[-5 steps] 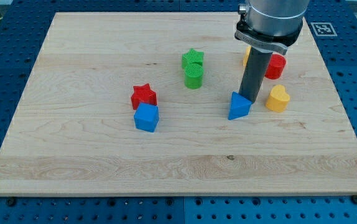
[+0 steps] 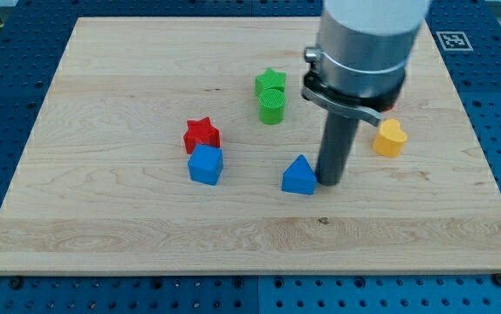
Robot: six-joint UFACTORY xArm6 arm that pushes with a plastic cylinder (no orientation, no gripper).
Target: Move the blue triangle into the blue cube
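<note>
The blue triangle [image 2: 299, 175] lies on the wooden board, right of centre and a little toward the view's bottom. My tip [image 2: 329, 181] touches its right side. The blue cube [image 2: 205, 165] sits to the view's left of the triangle, with a gap of bare board between them. A red star [image 2: 202, 134] touches the cube's upper edge.
A green star [image 2: 270, 82] and a green cylinder [image 2: 271, 106] stand together above the triangle. A yellow heart-like block [image 2: 390, 137] lies to the right of my rod. A red block is mostly hidden behind the arm. The board's edge [image 2: 250, 275] runs along the view's bottom.
My tip has moved left and toward the view's bottom, pushing the blue triangle the same way, closer to the blue cube. The arm now hides the red and orange blocks at the right.
</note>
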